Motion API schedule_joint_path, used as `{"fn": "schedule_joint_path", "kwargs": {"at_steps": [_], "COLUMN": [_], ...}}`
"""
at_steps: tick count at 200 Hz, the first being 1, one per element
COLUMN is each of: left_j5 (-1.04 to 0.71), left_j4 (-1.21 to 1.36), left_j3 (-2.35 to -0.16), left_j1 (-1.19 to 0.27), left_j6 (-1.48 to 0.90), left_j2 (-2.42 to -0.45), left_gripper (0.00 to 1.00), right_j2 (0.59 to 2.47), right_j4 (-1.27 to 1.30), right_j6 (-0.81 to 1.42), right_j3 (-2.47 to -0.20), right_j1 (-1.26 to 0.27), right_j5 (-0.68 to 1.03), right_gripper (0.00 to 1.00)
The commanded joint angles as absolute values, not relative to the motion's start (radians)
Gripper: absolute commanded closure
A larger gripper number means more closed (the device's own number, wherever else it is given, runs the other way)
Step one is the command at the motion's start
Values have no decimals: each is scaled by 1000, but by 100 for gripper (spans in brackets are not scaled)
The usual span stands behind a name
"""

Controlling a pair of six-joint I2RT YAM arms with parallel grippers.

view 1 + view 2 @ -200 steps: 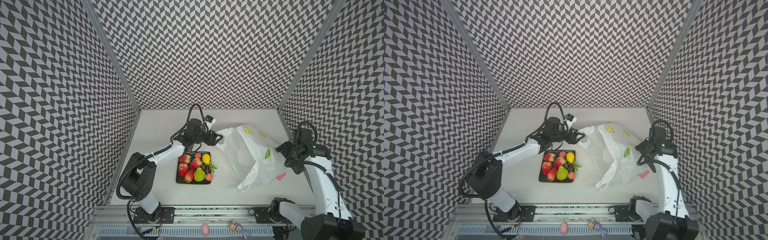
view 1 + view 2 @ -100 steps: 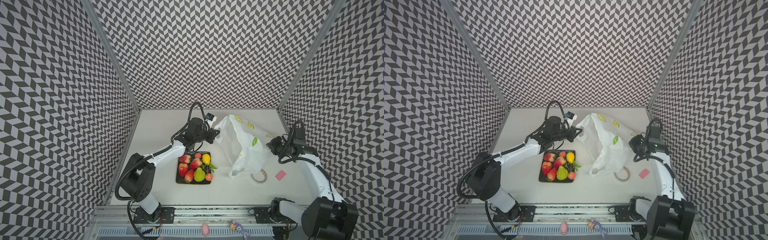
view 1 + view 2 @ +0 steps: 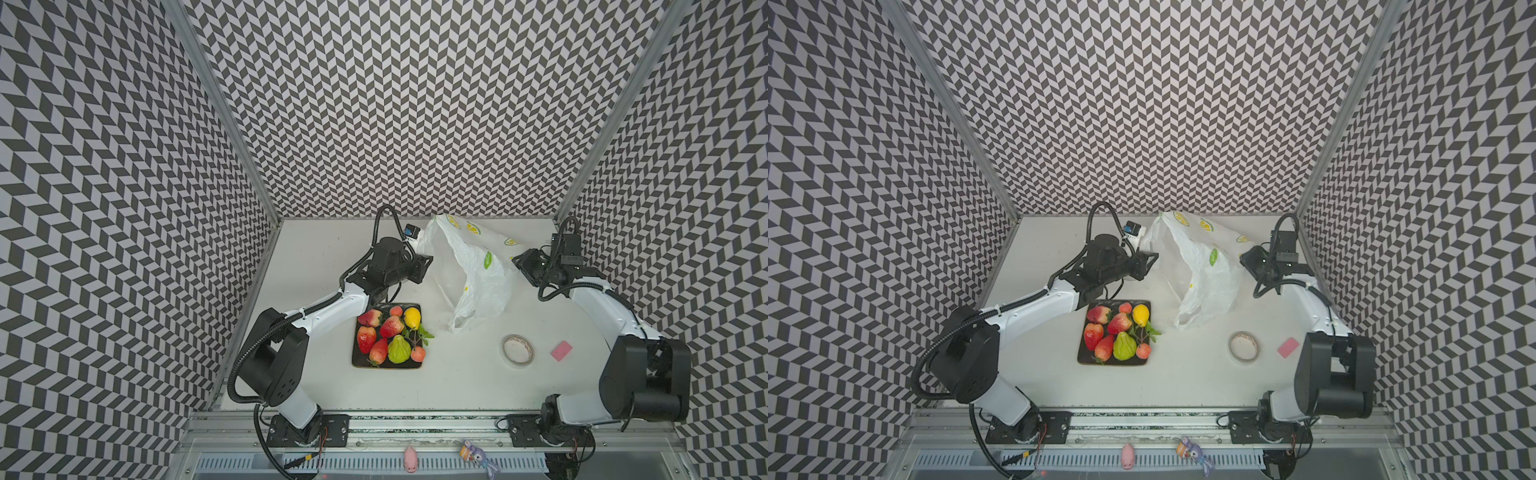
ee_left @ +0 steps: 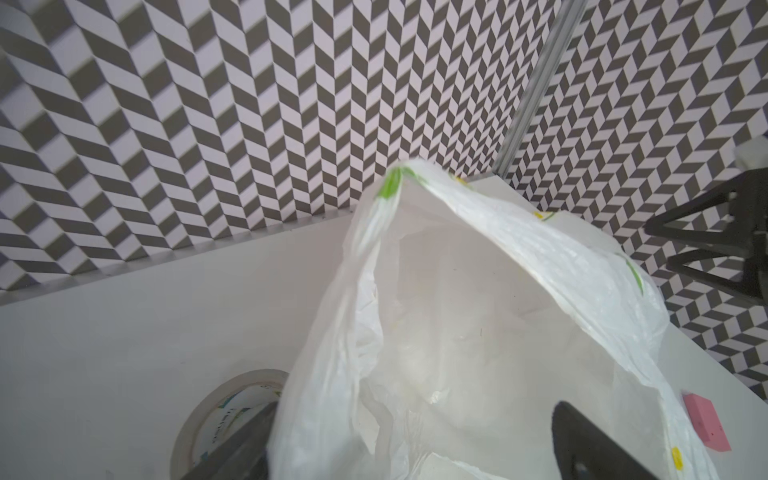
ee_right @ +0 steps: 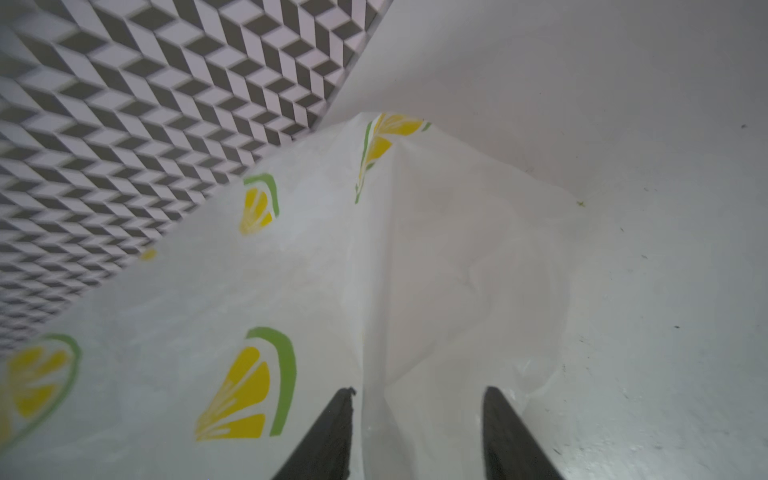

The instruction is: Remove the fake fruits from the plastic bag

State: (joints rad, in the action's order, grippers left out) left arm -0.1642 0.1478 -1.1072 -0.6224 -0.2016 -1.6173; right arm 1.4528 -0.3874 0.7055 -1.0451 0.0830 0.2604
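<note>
White, crinkly film fills the space between the dark fingers [image 4: 245, 440] of the left gripper [image 3: 424, 268], which are seen spread wide apart and clamped on nothing. The right gripper [image 3: 519, 262] is likewise shown with its jaws parted, a loose fold of film lying between its fingers [image 5: 328, 432]. The plastic bag [image 3: 469, 270], printed with yellow lemon slices and green leaves, is draped like a slack tent between the two grippers near the back of the table [image 3: 457, 386]. The fake fruits [image 3: 392, 332] are found outside the bag, heaped on a black tray [image 3: 386, 366] just in front of the left gripper: red strawberries, a green pear, a yellow lemon. A tape roll [image 3: 516, 350] and a pink block [image 3: 561, 350] are seen further right.
</note>
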Motion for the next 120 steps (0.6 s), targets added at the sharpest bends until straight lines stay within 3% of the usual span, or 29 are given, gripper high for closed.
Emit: {"fn": "schedule_joint_path", "kwargs": {"at_steps": [1, 4, 13, 44, 74, 96, 120], "left_j5": [-98, -92, -71, 58, 378, 514, 431], "left_j4": [139, 136, 127, 70, 54, 94, 138], "left_j3": [-1129, -1133, -1137, -1137, -1054, -922, -772], "left_j1": [-630, -630, -630, -630, -615, -514, -291], "left_j6": [-181, -177, -173, -174, -204, -206, -191], "left_j2": [-1576, -1569, -1540, -1406, -1232, -1121, -1059], "left_gripper": [22, 12, 1, 0, 0, 0, 0], "right_j2": [1397, 1384, 1342, 1166, 1001, 901, 954], "right_j4": [-389, -399, -436, -494, -309, 89, 401], "right_j6": [664, 661, 661, 573, 472, 279, 197], "right_j3": [-1074, -1078, -1087, -1054, -860, -597, -417], "right_j1": [94, 98, 108, 137, 137, 133, 122], "right_j5": [156, 138, 74, -153, -383, -302, -167], "right_gripper": [30, 27, 23, 15, 16, 19, 22]}}
